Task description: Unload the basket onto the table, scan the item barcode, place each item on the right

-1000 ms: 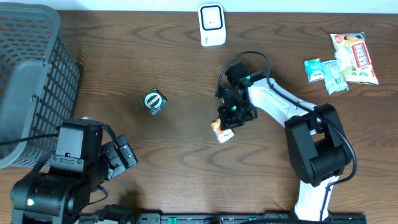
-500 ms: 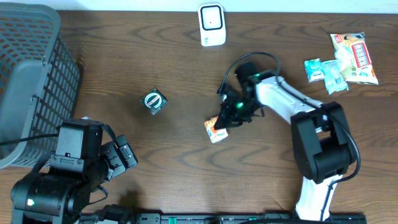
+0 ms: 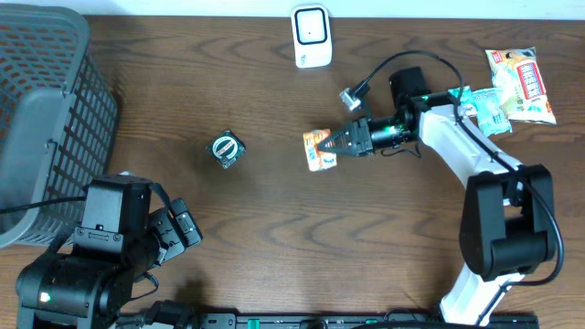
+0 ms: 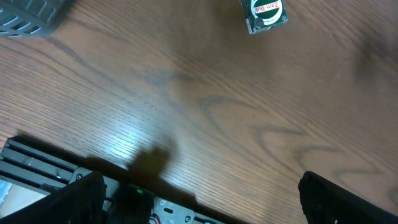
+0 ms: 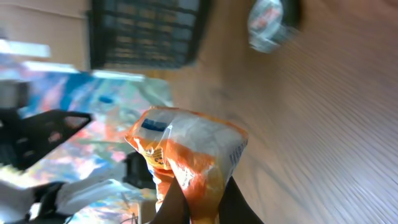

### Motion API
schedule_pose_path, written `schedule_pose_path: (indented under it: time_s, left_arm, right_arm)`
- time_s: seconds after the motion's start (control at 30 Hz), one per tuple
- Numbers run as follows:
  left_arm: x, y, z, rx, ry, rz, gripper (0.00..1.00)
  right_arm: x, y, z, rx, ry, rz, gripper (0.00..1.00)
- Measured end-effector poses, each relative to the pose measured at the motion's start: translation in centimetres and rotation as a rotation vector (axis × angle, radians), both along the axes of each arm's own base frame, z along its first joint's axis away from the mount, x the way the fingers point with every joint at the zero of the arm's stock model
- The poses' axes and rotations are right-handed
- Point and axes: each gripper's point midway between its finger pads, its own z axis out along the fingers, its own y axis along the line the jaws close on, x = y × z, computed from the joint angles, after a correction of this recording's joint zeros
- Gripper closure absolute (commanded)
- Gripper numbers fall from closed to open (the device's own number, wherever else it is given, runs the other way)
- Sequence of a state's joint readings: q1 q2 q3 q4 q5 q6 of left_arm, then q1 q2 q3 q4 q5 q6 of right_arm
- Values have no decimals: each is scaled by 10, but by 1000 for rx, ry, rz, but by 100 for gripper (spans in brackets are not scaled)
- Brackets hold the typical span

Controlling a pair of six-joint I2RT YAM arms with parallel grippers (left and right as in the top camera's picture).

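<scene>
Two arms work at one wooden counter (image 3: 384,256).

**Right tool** (image 3: 336,144): clenched on one orange packet (image 3: 317,150). The tool lies roughly level and points toward the basket side of the counter. In the right wrist view both fingers (image 5: 173,203) pinch the lower edge of the packet, and its crumpled orange-and-white body stands above them.

**Left tool** (image 3: 176,232): released, with nothing between its jaws. In the left wrist view its two fingers (image 4: 69,200) stand wide apart at the lower corners, above bare wood.

**Task item:** the orange packet is held up over the middle of the counter, in front of the one white scanner (image 3: 312,37) and apart from it.

**Other items, counted:**
- One grey mesh basket (image 3: 46,110), far left corner.
- One small green-and-white tin (image 3: 227,148), lying between the basket and the packet, touching neither.
- One large yellow-and-red bag (image 3: 523,84), far right.
- At least one teal sachet (image 3: 477,108) just beside the bag; the right arm partly covers this group, so its count is uncertain.
</scene>
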State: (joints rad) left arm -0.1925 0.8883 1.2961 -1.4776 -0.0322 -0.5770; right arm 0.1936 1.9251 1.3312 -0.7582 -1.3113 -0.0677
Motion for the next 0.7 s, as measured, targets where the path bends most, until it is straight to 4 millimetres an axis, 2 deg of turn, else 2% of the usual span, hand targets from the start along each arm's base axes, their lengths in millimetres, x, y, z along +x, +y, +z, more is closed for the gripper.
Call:
schedule_pose_path:
  time_s: [0.17, 0.27, 0.7]
  left_arm:
    - [0, 0, 0, 0, 0, -1, 3]
    - [0, 0, 0, 0, 0, -1, 3]
    - [0, 0, 0, 0, 0, -1, 2]
  right_arm:
    - [0, 4, 27, 137, -56, 32, 99]
    - [1, 5, 36, 182, -64, 43, 99]
    - [2, 6, 44, 224, -74, 56, 99]
